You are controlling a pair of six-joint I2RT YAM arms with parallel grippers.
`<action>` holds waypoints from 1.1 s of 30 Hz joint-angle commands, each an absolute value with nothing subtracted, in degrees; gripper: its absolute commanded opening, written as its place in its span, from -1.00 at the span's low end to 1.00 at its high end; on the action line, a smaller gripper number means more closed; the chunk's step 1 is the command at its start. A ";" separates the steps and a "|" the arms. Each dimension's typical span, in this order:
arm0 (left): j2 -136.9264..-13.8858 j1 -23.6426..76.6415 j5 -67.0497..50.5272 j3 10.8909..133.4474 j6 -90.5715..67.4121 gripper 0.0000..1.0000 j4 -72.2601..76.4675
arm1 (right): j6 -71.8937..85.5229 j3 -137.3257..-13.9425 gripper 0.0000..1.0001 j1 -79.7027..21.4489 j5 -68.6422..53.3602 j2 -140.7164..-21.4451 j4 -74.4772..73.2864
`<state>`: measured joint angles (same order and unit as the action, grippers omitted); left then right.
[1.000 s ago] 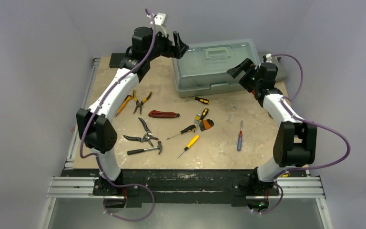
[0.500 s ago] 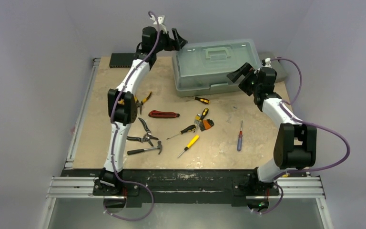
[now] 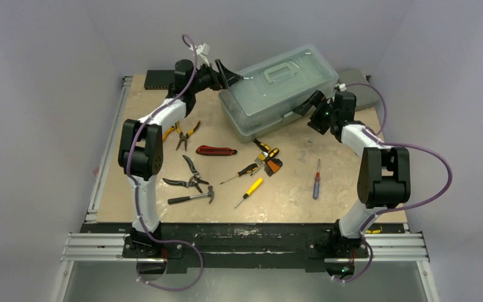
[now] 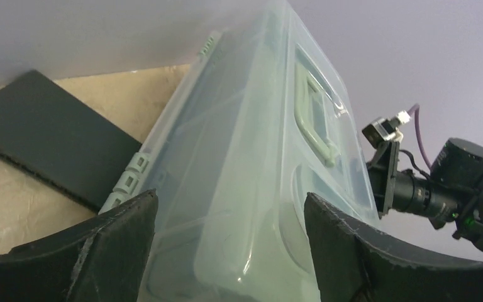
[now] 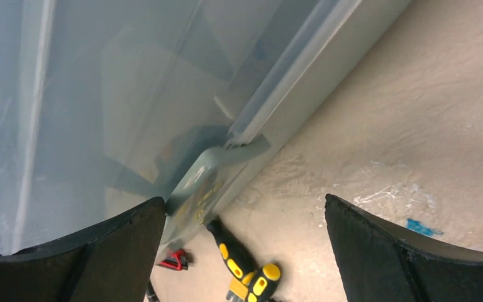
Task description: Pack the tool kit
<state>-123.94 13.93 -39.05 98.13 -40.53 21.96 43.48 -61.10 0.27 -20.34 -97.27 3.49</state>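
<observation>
The sage-green toolbox (image 3: 277,91) with its translucent lid stands skewed at the back of the table, lid on top. My left gripper (image 3: 226,74) is open at the toolbox's left end, and the lid (image 4: 251,157) fills the space beyond its fingers. My right gripper (image 3: 311,104) is open at the front right corner, its left finger (image 5: 100,251) against the toolbox wall (image 5: 100,94) beside the latch (image 5: 207,176). Loose on the table lie the red knife (image 3: 216,150), pliers (image 3: 185,132), shears (image 3: 188,179), a hammer (image 3: 192,197) and several screwdrivers (image 3: 249,191).
A flat black box (image 3: 160,77) lies at the back left, close behind the toolbox (image 4: 44,145). The small grey case (image 3: 361,94) sits at the back right. A black-and-yellow screwdriver (image 5: 236,251) and bit holder (image 3: 269,160) lie right at the toolbox's front edge.
The toolbox has turned, its left end swinging toward the front and up to the short screwdriver. My left gripper dropped to its left end; my right gripper moved in to its front right corner.
</observation>
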 commanded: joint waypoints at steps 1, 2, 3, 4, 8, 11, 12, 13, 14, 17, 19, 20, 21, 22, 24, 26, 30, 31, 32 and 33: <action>-115.51 17.81 -43.54 86.03 -40.34 0.62 27.21 | 43.94 -64.61 0.98 -2.04 -22.12 -97.44 5.65; -114.02 18.18 -43.43 84.30 -40.07 0.61 27.31 | 43.96 -64.68 0.98 -2.43 -22.31 -97.49 5.63; -112.58 18.41 -43.23 82.75 -39.92 0.60 27.37 | 43.88 -64.69 0.98 -2.64 -22.44 -97.47 5.63; -111.29 18.67 -43.02 80.83 -39.90 0.60 27.44 | 43.79 -64.62 0.98 -3.04 -22.49 -97.39 5.68; -106.90 20.18 -43.14 76.83 -39.81 0.59 27.08 | 43.68 -63.63 0.98 -3.80 -22.97 -96.74 6.17; -103.36 21.75 -42.62 74.05 -38.30 0.58 24.84 | 43.40 -62.68 0.98 -4.30 -24.06 -96.13 6.48; -102.09 22.09 -42.13 72.83 -37.91 0.57 24.56 | 43.23 -62.32 0.98 -4.66 -24.37 -95.82 6.51; -100.61 22.44 -41.39 71.47 -37.73 0.56 24.61 | 43.05 -62.05 0.98 -4.97 -24.56 -95.38 6.52; -99.07 22.71 -40.64 69.64 -37.65 0.56 24.88 | 42.88 -61.79 0.98 -5.43 -24.67 -95.19 6.62; -94.64 23.19 -38.25 65.04 -37.13 0.56 24.68 | 42.09 -61.71 0.98 -7.15 -25.43 -94.57 6.92; -92.21 23.29 -37.51 62.75 -36.90 0.56 24.25 | 41.27 -62.71 0.98 -8.50 -25.57 -94.89 5.77; -91.07 23.29 -36.97 61.68 -36.52 0.56 23.96 | 41.01 -63.16 0.98 -9.06 -25.54 -95.10 5.35; -90.05 23.29 -36.33 60.94 -36.02 0.56 23.34 | 40.91 -63.50 0.98 -9.52 -25.53 -95.32 5.13; -89.06 23.29 -35.63 60.43 -35.43 0.56 22.47 | 40.94 -63.70 0.98 -9.84 -25.69 -95.42 5.04; -87.51 23.28 -33.61 59.84 -34.05 0.56 19.84 | 41.36 -63.54 0.98 -10.38 -26.35 -95.45 5.67; -85.73 23.29 -32.03 58.76 -33.27 0.54 17.44 | 41.57 -63.30 0.98 -11.27 -26.61 -95.18 6.06; -81.99 23.29 -31.68 55.63 -33.40 0.54 17.62 | 40.85 -63.09 0.98 -12.50 -26.76 -94.79 6.14; -81.15 23.29 -31.37 55.16 -33.29 0.54 17.02 | 40.49 -63.21 0.98 -12.70 -27.34 -95.18 6.11; -80.34 23.29 -30.50 54.71 -32.93 0.54 16.26 | 39.92 -63.71 0.98 -12.79 -27.83 -95.65 5.62; -79.39 23.29 -29.43 54.17 -32.54 0.54 15.55 | 39.09 -64.59 0.98 -12.77 -27.90 -96.03 3.99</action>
